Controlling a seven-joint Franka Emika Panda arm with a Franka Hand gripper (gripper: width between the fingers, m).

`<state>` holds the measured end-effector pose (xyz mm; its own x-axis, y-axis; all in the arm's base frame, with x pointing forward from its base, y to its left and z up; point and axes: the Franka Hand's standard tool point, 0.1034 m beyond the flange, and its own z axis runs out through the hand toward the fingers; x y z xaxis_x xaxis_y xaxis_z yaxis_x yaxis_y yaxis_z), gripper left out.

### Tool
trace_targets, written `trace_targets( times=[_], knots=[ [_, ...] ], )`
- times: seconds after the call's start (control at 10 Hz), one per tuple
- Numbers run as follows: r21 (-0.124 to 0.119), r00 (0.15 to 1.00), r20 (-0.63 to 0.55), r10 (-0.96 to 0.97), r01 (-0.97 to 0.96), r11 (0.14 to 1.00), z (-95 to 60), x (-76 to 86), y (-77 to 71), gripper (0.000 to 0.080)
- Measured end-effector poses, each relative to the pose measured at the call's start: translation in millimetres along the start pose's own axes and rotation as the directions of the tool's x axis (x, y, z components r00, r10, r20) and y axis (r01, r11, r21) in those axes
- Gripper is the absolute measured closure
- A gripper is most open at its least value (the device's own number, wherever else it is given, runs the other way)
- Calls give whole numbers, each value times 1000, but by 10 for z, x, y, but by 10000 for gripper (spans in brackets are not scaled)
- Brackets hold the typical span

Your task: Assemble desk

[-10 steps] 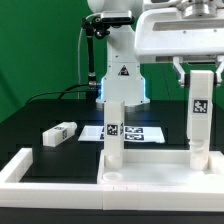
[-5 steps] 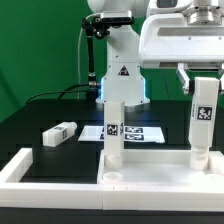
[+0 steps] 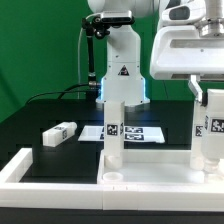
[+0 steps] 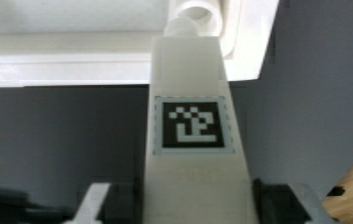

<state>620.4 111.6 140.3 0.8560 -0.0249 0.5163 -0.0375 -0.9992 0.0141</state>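
- The pincer (image 3: 210,98) is clamped on the held leg (image 3: 212,130), a short white rectangular plastic block with a black-and-white square tag. The wrist view shows a finger snug on either side of it.
- The held leg is upright, long axis vertical, tag facing the exterior camera. Its lower end is down at the exterior view's right end of the tabletop slab (image 3: 160,175), the wide flat white plastic piece lying on the black table (image 3: 25,125). I can't tell whether that end is seated yet.
- The slab itself lies flat, long axis running across the exterior view.
- The standing leg (image 3: 115,125), same kind of white tagged block, is upright on the slab toward the exterior view's left end — that one looks done to me.
- The loose leg (image 3: 58,133) lies on its side on the table, well apart from the slab, long axis roughly level and a bit skewed.
- So by my guess: two legs in, a third going in, at least one left. A fourth leg is in view, standing behind the held one.
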Motion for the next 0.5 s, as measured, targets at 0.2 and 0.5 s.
trace_targets(
  times=[0.2, 0.5],
  knots=[
    [-3, 1000, 4, -4, 4, 1000, 45, -13, -15, 509],
    [-4, 1000, 5, -11, 11, 1000, 82, -38, -44, 509]
  ],
)
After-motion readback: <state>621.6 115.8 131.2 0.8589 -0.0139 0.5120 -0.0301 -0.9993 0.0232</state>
